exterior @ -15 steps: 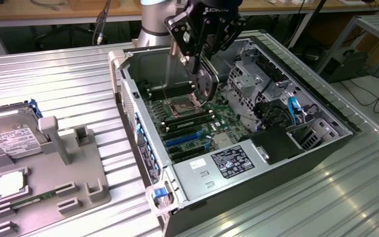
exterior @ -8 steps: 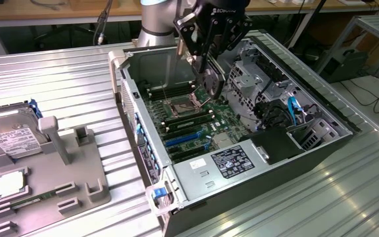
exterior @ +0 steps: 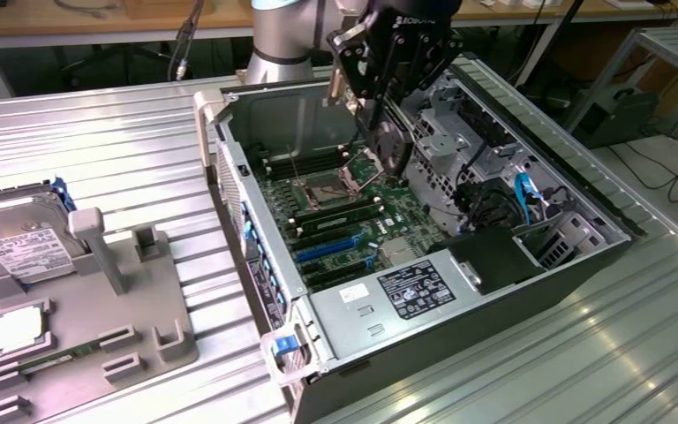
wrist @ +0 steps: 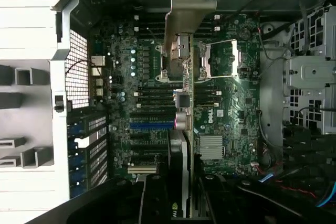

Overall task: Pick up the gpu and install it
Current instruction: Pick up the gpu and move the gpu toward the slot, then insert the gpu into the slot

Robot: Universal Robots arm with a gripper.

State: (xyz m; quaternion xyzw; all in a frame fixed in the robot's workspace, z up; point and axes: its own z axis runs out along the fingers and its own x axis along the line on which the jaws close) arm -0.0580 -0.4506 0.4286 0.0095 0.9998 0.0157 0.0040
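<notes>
The end effector [wrist: 179,187] is pinching the gpu [wrist: 181,98] between its black fingers [wrist: 155,195], holding the card on edge. A green logo is showing beside the grip, too cut off to read. The card's silvery bracket [wrist: 186,19] is sitting at the end farthest from the fingers.

Directly beneath the end effector, the green motherboard [wrist: 231,129] is showing white "DELL" lettering just beside the card. The arm [exterior: 282,35] is reaching straight down into the open computer case [exterior: 244,177], with the card hanging over the processor socket area. Whether it is touching the board I cannot tell.

Farther off, a white label [exterior: 416,290] on the silver box inside the case is too small to read. Well away from the end effector, a hard drive [exterior: 21,247] is resting in a grey fixture [exterior: 92,309] on the ribbed metal tabletop [exterior: 116,141]. Beyond that, cables [exterior: 657,168] are trailing over the floor.
</notes>
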